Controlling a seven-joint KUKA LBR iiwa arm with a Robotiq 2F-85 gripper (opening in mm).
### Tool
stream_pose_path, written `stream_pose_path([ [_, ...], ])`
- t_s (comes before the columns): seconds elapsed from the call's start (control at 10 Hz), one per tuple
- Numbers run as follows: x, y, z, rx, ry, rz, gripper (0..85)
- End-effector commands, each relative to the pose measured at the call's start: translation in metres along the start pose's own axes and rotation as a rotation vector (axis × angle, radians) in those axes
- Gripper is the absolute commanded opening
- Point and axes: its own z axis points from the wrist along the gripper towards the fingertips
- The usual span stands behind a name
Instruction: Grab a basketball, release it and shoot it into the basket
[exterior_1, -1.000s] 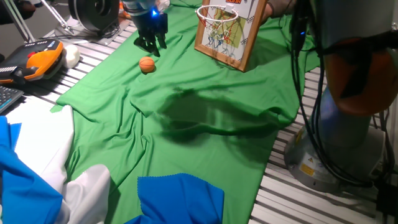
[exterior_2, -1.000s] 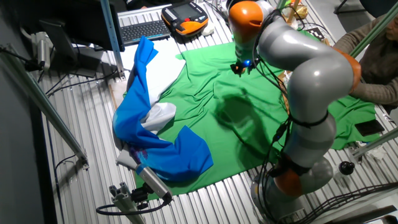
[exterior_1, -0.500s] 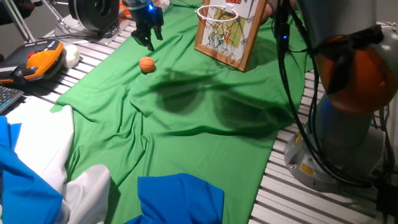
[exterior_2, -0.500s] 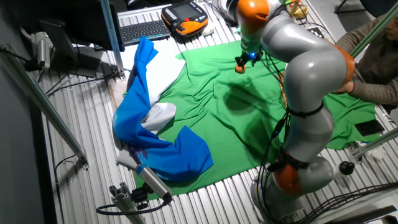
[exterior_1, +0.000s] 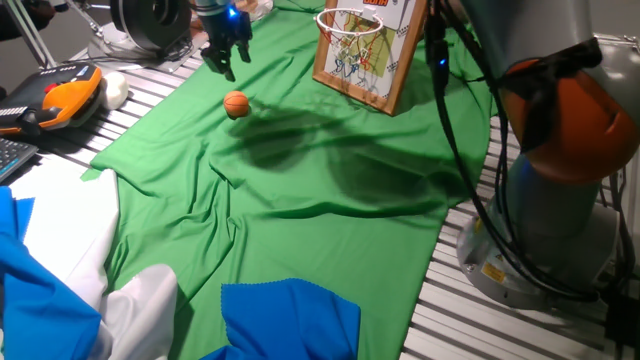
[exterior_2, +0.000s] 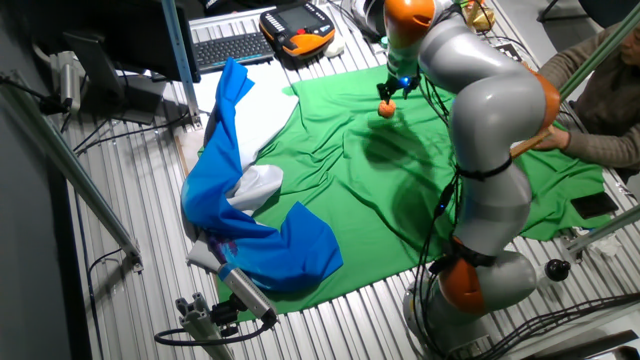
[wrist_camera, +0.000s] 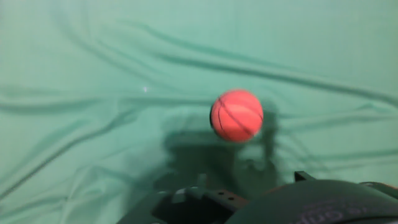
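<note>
- Your hand (exterior_1: 225, 62) hangs with fingers spread, grasping nothing, above the far left of the green cloth (exterior_1: 300, 200).
- The basketball (exterior_1: 236, 105) lies on the cloth just nearer, left of the basket (exterior_1: 345, 28).

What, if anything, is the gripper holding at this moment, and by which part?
Nothing is held. The gripper hangs above the green cloth, fingers spread, while the basketball lies on the cloth apart from it.
</note>
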Motion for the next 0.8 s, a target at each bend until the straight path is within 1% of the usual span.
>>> stream_pose_path([
  [0.0,-0.0005,0.0005,0.0006,-0.002,-0.005,0.000,68.0],
  [0.1,0.0008,0.0017,0.0011,-0.009,-0.041,-0.010,51.0],
  [0.2,0.0008,0.0017,0.0011,-0.007,-0.089,-0.024,51.0],
  [0.4,0.0008,0.0017,0.0011,-0.020,-0.115,-0.014,51.0],
  [0.5,0.0008,0.0017,0.0011,-0.018,-0.144,-0.008,51.0],
  [0.6,0.0008,0.0017,0.0011,-0.017,-0.170,-0.005,68.0],
  [0.7,0.0008,0.0017,0.0011,-0.020,-0.187,0.001,68.0],
])
